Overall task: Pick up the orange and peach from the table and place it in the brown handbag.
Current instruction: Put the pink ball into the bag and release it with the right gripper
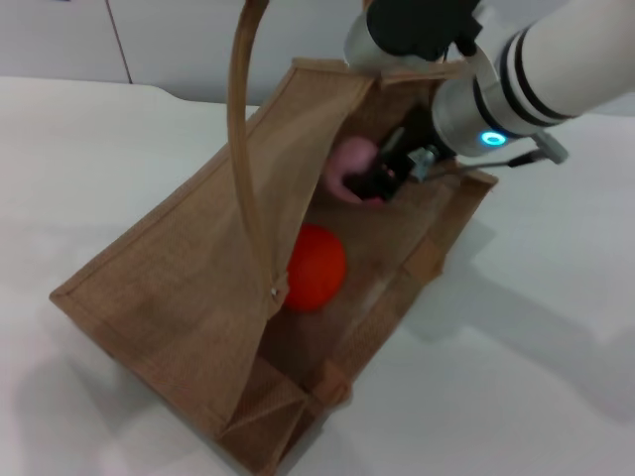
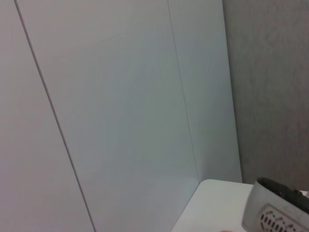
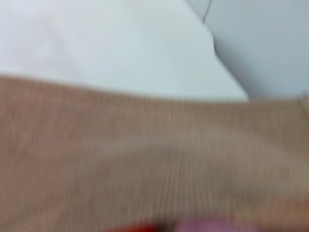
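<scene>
Right claw (image 1: 382,177) gripping peach (image 1: 349,159) inside brown handbag (image 1: 189,268), orange (image 1: 315,266) inside

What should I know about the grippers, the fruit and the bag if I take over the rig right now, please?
Right gripper: reaching into the top of the brown handbag, shut on the peach, which hangs inside the bag, not yet released.
Left gripper: not in view; its wrist camera sees wall panels, a table corner and part of the robot.
The orange: already lying inside the handbag, lower down than the peach.
Done: orange bagged, peach carried into the bag.
Left: open the right gripper to drop the peach, then withdraw the arm without snagging the bag's handle.
</scene>
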